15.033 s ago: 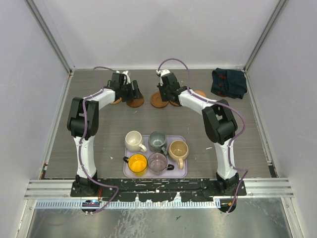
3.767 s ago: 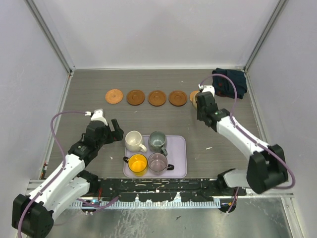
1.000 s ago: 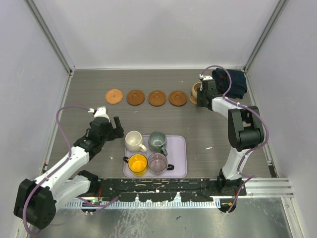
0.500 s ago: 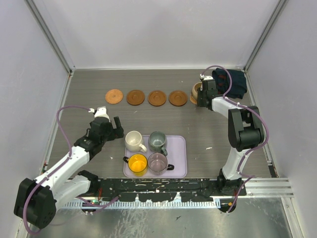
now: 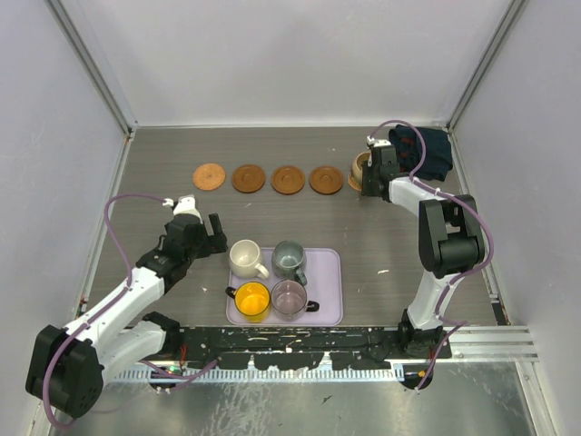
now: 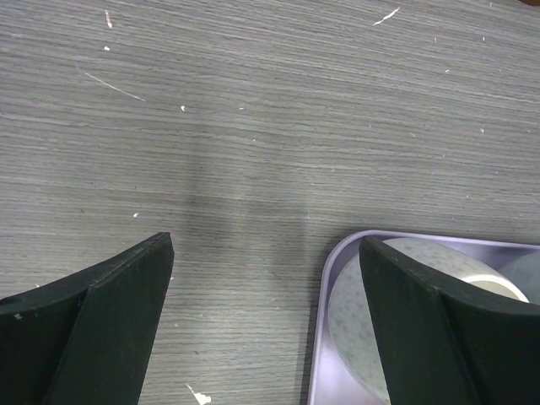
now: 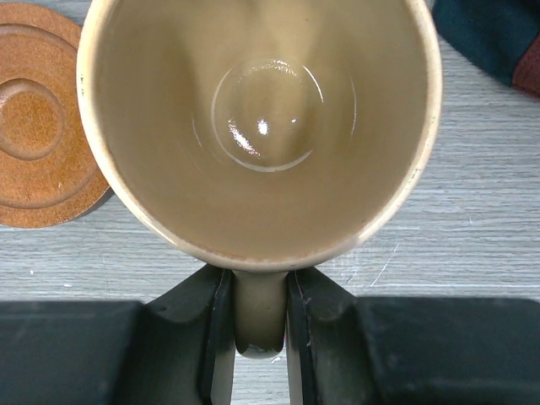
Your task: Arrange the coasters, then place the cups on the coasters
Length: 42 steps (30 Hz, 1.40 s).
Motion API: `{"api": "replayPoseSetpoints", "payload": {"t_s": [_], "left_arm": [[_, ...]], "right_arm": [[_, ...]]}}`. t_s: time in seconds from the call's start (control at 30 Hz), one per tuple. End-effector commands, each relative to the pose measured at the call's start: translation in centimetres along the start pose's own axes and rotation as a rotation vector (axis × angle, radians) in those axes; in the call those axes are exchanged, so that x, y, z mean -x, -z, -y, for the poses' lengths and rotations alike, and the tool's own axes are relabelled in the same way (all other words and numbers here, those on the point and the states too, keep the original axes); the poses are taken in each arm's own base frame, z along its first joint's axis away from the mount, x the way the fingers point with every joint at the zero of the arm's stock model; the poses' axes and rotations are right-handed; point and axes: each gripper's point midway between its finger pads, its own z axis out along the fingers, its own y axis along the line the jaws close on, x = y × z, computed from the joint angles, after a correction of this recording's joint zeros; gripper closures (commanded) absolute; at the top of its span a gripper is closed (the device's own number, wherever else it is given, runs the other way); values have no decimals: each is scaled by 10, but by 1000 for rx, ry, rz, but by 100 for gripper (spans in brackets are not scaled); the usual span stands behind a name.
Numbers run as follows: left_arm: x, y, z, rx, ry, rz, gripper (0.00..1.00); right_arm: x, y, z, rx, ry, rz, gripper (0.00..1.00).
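Four brown coasters [image 5: 248, 178] lie in a row at the back; a sliver of another [image 5: 351, 183] shows under the beige cup [image 5: 361, 164]. My right gripper [image 7: 260, 325] is shut on that cup's [image 7: 261, 126] handle, with a neighbouring coaster [image 7: 38, 160] to its left. Whether the cup rests on a coaster or hovers I cannot tell. The cream [image 5: 245, 257], grey-green [image 5: 290, 258], yellow [image 5: 252, 299] and purple glass [image 5: 290, 296] cups stand on the lavender tray [image 5: 329, 283]. My left gripper [image 6: 266, 325] is open, empty, low over the table at the tray's left rim [image 6: 325, 278], beside the cream cup [image 6: 359, 316].
A dark blue folded cloth [image 5: 420, 151] lies at the back right corner, just right of the beige cup. Grey walls close in the table on three sides.
Nothing has moved in the last second. Since the oldest frame, the beige cup has gone from the tray to the right end of the coaster row, and the left arm came over beside the tray.
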Motion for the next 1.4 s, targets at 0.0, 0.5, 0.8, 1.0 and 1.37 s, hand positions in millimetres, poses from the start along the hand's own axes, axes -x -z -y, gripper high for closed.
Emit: {"api": "replayPoseSetpoints", "payload": {"t_s": [0.0,0.5,0.8,1.0,1.37], "left_arm": [[26,0,12,-31,23,83,7],[24,0,10,-25,22,79,7],[23,0,11,-27,19,75,7],[24,0,11,-28,16,76,7],[24,1,12,-33,16,74,7]], "right_arm": [[58,26,-12,39,-7,152,89],[54,20,-12,11,2,132,52],[57,26,-12,1,-13,148,37],[53,37,-10,-14,-34,157,32],[41,58,-9,-23,-56,148,30]]}}
